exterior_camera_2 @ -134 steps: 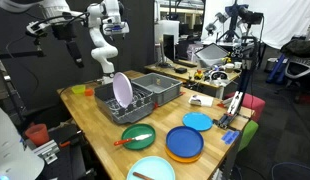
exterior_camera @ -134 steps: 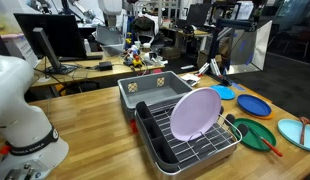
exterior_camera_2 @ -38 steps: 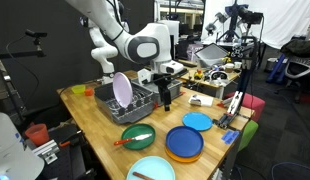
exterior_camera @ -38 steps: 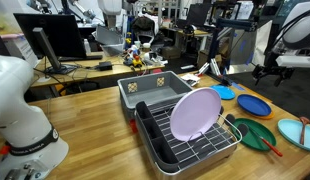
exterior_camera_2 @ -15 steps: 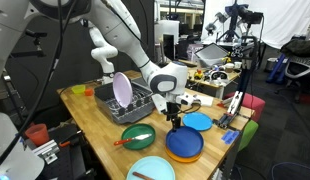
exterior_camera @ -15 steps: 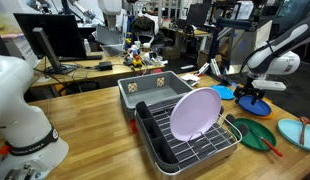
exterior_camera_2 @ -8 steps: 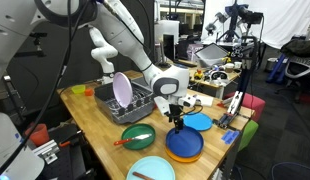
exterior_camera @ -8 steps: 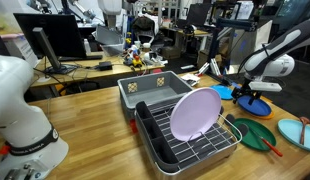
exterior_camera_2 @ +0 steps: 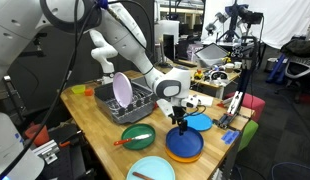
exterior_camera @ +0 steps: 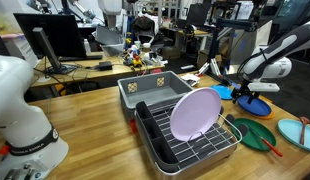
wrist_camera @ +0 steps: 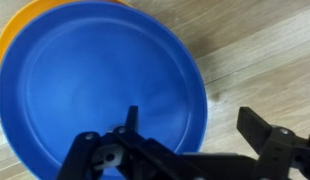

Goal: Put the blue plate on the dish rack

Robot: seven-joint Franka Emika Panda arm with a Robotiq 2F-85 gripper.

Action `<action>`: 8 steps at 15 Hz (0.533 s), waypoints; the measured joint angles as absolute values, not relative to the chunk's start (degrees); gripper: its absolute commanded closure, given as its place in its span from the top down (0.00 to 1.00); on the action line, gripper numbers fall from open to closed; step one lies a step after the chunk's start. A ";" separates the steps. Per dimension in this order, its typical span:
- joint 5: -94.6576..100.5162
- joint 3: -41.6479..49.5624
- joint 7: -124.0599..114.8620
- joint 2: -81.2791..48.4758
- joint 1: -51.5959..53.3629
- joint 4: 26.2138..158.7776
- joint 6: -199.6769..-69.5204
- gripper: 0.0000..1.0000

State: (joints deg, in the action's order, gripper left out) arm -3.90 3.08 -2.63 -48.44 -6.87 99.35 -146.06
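1. Currently the gripper [wrist_camera: 187,118] is spread wide, jaws well apart and clasping nothing.
2. In the wrist view one of its fingers [wrist_camera: 128,125] hangs over the blue plate [wrist_camera: 95,85]. The other hangs over the wooden table [wrist_camera: 265,50] just past the rim, so the rim lies between them. Whether either finger touches the plate cannot be told.
3. The blue plate lies flat directly beneath the hand, stacked on an orange plate [wrist_camera: 13,45] whose edge peeks out on the far side.
4. In both exterior views the gripper [exterior_camera: 242,96] [exterior_camera_2: 179,122] points straight down at the edge of the blue plate [exterior_camera: 255,105] [exterior_camera_2: 185,145].
5. The dish rack [exterior_camera: 205,150] [exterior_camera_2: 140,100] stands well apart from the hand, with a lavender plate [exterior_camera: 195,113] [exterior_camera_2: 122,88] upright in it.
6. Against half a second ago, the hand has sunk slightly closer to the plate. A couple of seconds back it hung high, nearer the rack. The blue plate has not shifted.
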 measured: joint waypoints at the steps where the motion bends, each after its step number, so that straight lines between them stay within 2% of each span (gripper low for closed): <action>1: -3.62 3.08 -2.63 -48.67 -6.79 99.21 -146.09 0.96; 2: -3.33 3.09 -2.63 -48.80 -6.69 99.16 -146.13 0.72; 4: -2.78 3.09 -2.63 -48.89 -6.54 99.16 -146.36 0.70; 8: -2.55 3.09 -2.58 -48.92 -6.48 99.14 -146.99 0.41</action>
State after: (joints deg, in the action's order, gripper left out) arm -2.55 3.09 -2.58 -48.92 -6.48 99.14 -146.99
